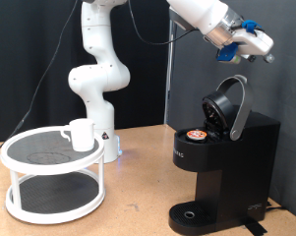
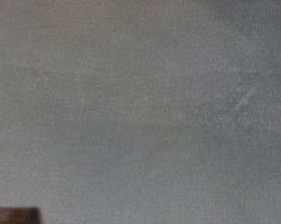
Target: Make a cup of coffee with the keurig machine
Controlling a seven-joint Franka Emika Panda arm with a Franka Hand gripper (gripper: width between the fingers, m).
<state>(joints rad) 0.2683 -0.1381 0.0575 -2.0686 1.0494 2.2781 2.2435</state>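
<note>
No text can be read with certainty. The coffee machine [image 1: 218, 162], right of frame, carries faint pale lettering on its front face, too small to decipher. Wrist view shows no markings.

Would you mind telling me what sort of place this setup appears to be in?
Probably a robotics lab rather than a kitchen: a Franka arm stands on a wooden tabletop before a dark backdrop, with a keurig machine and a white rack staged as props.
</note>
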